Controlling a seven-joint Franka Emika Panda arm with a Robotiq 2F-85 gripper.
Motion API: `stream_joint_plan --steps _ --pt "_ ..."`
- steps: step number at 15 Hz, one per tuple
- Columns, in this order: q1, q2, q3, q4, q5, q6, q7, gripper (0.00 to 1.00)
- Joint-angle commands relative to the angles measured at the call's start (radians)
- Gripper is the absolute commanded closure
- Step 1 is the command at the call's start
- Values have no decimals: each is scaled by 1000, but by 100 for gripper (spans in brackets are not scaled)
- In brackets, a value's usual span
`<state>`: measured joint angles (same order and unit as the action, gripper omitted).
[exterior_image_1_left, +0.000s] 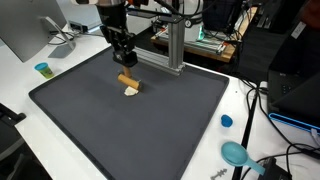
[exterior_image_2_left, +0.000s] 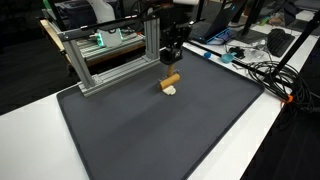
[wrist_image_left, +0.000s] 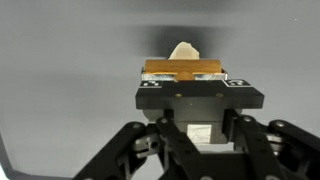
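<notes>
The supporting surface is a white table. A dark grey mat lies flat on it and covers most of the top, leaving a white border. A wooden roller is held in the gripper above the mat, with a pale piece below it. An aluminium frame stands at the mat's far edge. On the bare border are a small teal cup, a blue cap and cables.
</notes>
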<state>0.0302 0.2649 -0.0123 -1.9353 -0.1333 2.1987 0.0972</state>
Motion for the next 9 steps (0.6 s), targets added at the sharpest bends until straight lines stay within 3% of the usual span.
stream_joint_plan --steps 1,9 --pt "-14 -25 -20 -56 -5 43 17 78" --pt "-55 -68 -8 -158 158 126 -36 78"
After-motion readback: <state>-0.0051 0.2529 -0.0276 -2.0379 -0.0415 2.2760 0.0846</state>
